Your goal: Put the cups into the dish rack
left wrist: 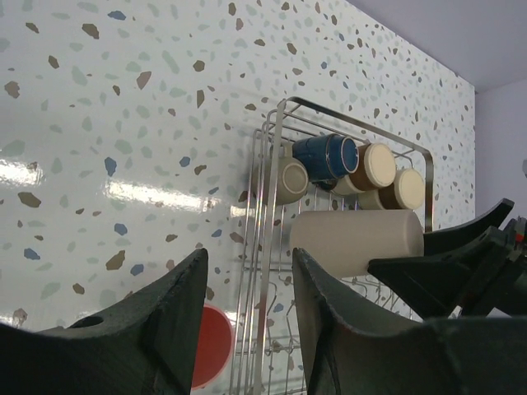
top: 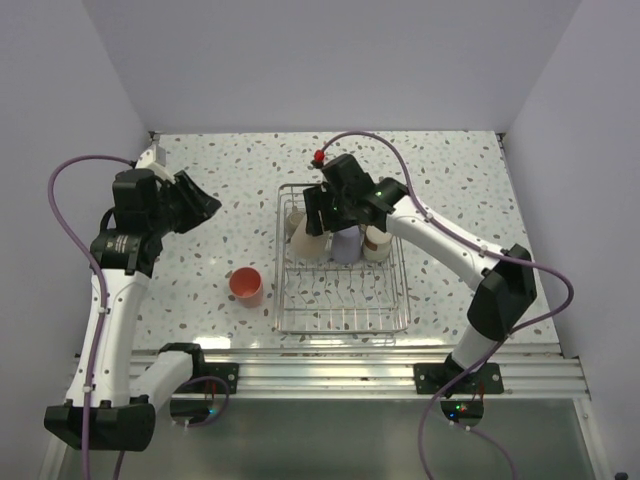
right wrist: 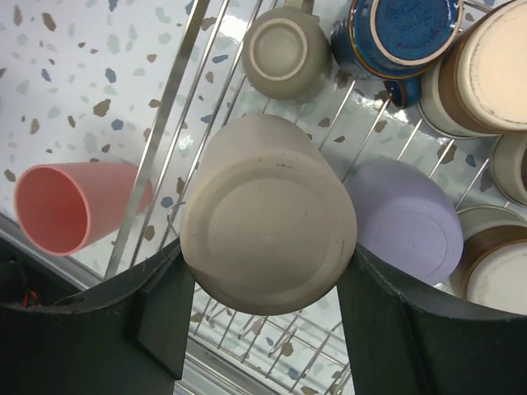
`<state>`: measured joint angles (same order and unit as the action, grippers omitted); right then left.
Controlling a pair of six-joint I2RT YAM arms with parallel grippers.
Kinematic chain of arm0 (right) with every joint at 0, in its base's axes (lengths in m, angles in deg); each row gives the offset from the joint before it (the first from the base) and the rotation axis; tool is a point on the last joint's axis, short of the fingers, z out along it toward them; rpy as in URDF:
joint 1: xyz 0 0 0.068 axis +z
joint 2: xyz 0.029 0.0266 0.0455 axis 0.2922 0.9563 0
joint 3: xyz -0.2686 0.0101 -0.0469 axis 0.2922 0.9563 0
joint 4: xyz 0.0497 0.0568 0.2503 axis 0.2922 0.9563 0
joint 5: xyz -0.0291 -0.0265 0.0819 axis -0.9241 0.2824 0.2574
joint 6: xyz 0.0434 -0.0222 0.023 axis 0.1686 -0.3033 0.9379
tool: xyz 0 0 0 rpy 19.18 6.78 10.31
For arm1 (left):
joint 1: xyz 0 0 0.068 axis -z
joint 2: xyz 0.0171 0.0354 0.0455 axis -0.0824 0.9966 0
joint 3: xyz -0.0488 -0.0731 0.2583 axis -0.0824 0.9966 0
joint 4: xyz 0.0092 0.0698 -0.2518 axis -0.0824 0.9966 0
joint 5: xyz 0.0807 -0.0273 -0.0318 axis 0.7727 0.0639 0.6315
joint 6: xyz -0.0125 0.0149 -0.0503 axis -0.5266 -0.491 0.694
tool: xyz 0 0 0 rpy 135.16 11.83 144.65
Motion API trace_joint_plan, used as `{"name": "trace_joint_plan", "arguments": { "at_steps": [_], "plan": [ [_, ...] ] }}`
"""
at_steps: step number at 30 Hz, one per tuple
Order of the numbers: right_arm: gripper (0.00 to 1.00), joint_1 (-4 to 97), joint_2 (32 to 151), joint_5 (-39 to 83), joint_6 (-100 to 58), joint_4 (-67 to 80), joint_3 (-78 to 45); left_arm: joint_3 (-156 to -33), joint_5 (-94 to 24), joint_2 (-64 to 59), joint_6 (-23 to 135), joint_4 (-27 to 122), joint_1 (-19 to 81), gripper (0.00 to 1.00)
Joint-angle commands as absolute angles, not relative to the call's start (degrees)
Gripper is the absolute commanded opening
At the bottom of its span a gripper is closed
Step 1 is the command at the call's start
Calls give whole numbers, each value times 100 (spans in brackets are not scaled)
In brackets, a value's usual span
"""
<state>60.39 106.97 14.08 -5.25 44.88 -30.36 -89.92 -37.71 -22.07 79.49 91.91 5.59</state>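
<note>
Right gripper (right wrist: pixel 263 276) clamps beige tumbler (right wrist: pixel 268 222), bottom-up in rack (right wrist: pixel 156 140). Left gripper (left wrist: pixel 247 304) half open, empty. Pink cup (top: pixel 246 284) beside rack.

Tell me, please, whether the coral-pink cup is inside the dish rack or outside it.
Outside. The coral-pink cup stands mouth-up on the table, left of the dish rack and its wire wall.

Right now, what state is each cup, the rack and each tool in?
rack: on table, partly loaded
right tool: shut on beige tumbler
beige tumbler: base up, over rack
lavender tumbler: base up, in rack
blue mug: base up, in rack
tan cups: in rack
pink cup: upright on table, outside rack
left tool: open, empty
</note>
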Motion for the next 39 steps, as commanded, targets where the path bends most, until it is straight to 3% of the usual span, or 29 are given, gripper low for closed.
{"name": "trace_joint_plan", "arguments": {
  "at_steps": [1, 26, 29, 30, 33, 39],
  "plan": [
    [0, 6067, 10734, 964, -804, 4604, -3409, -9033, -3659, -2251, 7744, 9180, 596, 49],
    [1, 6454, 11490, 286, -1217, 4772, -3533, -8814, -3677, -2128, 7577, 9136, 657, 49],
    [22, 6472, 11464, 321, -1252, 4701, -3497, -8647, -3738, -2075, 7490, 9145, 675, 50],
    [38, 6480, 11464, 339, -1261, 4693, -3515, -8542, -3738, -2066, 7472, 9171, 701, 50],
    [61, 6489, 11472, 348, -1296, 4701, -3559, -8322, -3721, -2075, 7428, 9215, 710, 51],
    [82, 6489, 11446, 392, -1349, 4701, -3647, -8032, -3712, -2049, 7384, 9241, 780, 51]
  ]
}}
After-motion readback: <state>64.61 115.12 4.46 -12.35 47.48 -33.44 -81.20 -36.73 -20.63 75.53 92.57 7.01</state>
